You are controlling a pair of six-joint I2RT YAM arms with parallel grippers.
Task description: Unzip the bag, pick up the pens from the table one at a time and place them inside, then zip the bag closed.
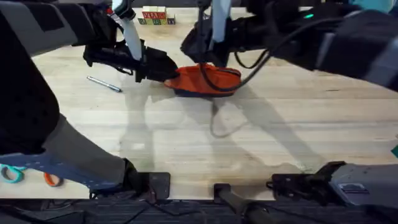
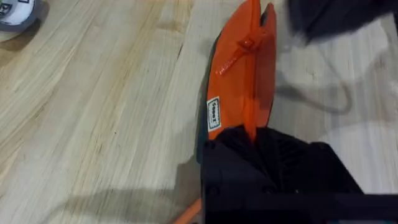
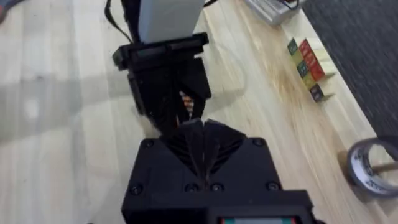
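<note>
Both arms converge on the bag (image 1: 205,81), lying toward twelve o'clock on the table (image 1: 249,143); the left gripper (image 1: 166,70) pinches its nine o'clock end; right gripper (image 1: 208,53) state unclear; soft fabric likely sags, so hold the end firmly.

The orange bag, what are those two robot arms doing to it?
Both arms are working on the orange bag in the middle of the table. The left gripper is clamped on one end of the bag, holding it in place. The right gripper is up in the air, clear of the bag. A silver pen lies on the table beside the bag, not yet put inside.
</note>
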